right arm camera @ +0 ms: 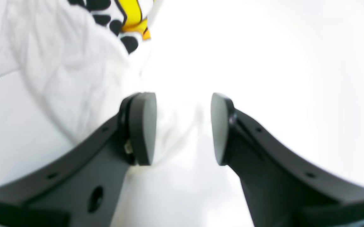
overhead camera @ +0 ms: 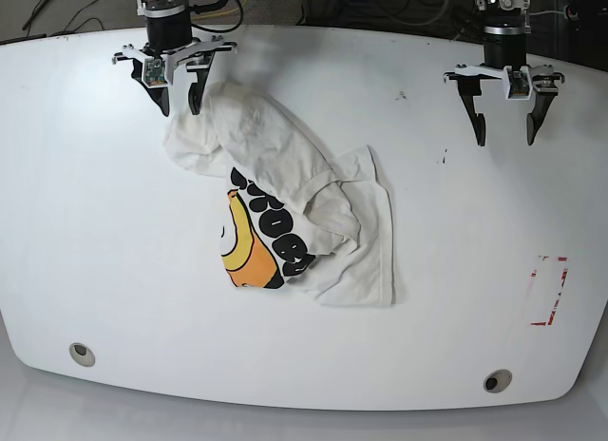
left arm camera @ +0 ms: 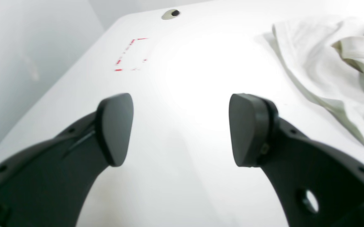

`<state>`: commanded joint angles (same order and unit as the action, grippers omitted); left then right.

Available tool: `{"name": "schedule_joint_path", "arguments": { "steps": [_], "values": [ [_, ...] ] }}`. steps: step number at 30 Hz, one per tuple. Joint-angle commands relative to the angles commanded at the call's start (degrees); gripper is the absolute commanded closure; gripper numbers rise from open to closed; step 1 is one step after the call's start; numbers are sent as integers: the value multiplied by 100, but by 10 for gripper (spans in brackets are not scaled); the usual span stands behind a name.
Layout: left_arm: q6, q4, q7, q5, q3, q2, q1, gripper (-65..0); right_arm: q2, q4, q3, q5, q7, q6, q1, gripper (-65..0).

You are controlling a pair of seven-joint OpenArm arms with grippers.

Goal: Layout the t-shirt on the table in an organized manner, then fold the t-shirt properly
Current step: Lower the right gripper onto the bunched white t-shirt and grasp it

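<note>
In the left wrist view, the left gripper (left arm camera: 181,129) pointed down and forward over the table (left arm camera: 182,78), and its two dark fingers (left arm camera: 116,129) were spread wide with only bare white surface between them. The t-shirt (left arm camera: 320,72) lay crumpled at the right side, apart from this gripper. The red tape mark (left arm camera: 131,55) and one grommet hole (left arm camera: 171,14) were farther ahead.

In the right wrist view, the right gripper (right arm camera: 182,127) was also released, with a clear gap between the pads (right arm camera: 142,126). White cloth of the t-shirt (right arm camera: 59,72) was under and to the left of the fingers, with a piece of the yellow and black print at the top. I cannot tell if the left pad touched the cloth.

In the base view, both arms hung from the far edge with fingers pointing down. The right gripper (overhead camera: 177,104) stood just above the far corner of the t-shirt (overhead camera: 285,213), which lay bunched near the middle of the table (overhead camera: 95,251). The left gripper (overhead camera: 505,132) hung over bare table, well apart from the cloth.
</note>
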<state>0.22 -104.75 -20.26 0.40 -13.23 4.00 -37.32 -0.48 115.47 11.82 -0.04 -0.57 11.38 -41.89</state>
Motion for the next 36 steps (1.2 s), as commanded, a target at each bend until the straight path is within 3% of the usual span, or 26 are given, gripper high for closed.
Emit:
{"name": "schedule_joint_path", "arguments": {
  "steps": [6,12,17,27,36],
  "values": [
    [-730,105,9,0,-9,-35,211,-442,0,0,-9,0,-677,360,598,-272],
    [-747,105,18,0,-9,-35,237,-444,-9,0,-18,88,-1160,615,1143,-273],
    [-747,114,18,0,-53,-35,246,-444,0,0,0,475,-1741,958,1644,-273],
    [-747,114,18,0,-167,-35,246,-444,79,-9,26,958,-3305,1609,2576,-273],
    [-747,114,18,26,-229,-18,237,-442,387,-132,-9,1477,-4167,1960,2901,-273]
  ]
}}
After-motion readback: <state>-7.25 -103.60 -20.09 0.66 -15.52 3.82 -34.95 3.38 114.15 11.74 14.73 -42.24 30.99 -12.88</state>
